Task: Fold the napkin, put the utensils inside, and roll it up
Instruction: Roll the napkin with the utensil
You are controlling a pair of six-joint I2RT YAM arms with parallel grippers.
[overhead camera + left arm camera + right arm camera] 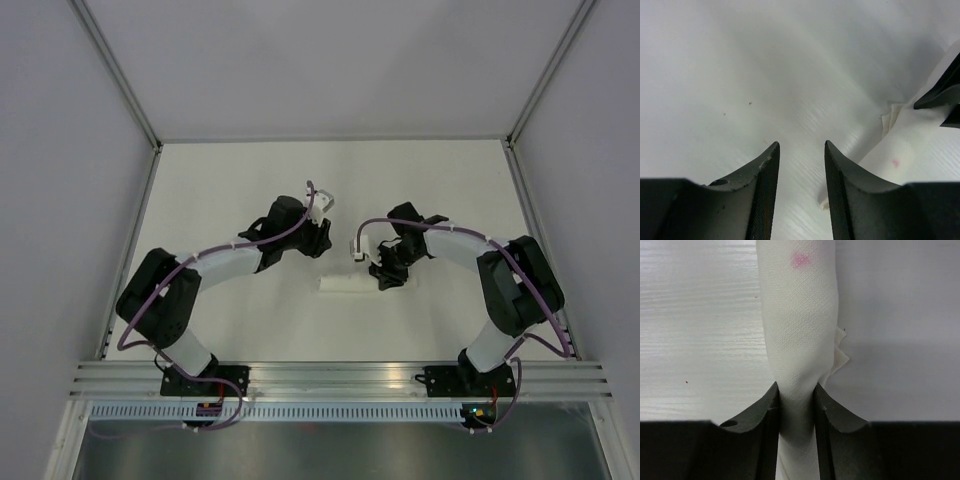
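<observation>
The rolled napkin (pixel 799 335) is being pinched near 1 end by the right gripper (pixel 796 402) on the table (pixel 220 190). The left gripper (pixel 801 160) is being held open and empty beside it. Judged best, pressure is being applied lightly, so the roll is not loosened.

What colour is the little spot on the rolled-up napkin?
Pink. The spot sits on the white napkin, clearest in the right wrist view.

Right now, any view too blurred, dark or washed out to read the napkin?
Top external: even light, but the white napkin barely stands out from the white table. Left wrist: soft, grey shadow over the table, napkin only at the right edge. Right wrist: sharp, weave visible.
</observation>
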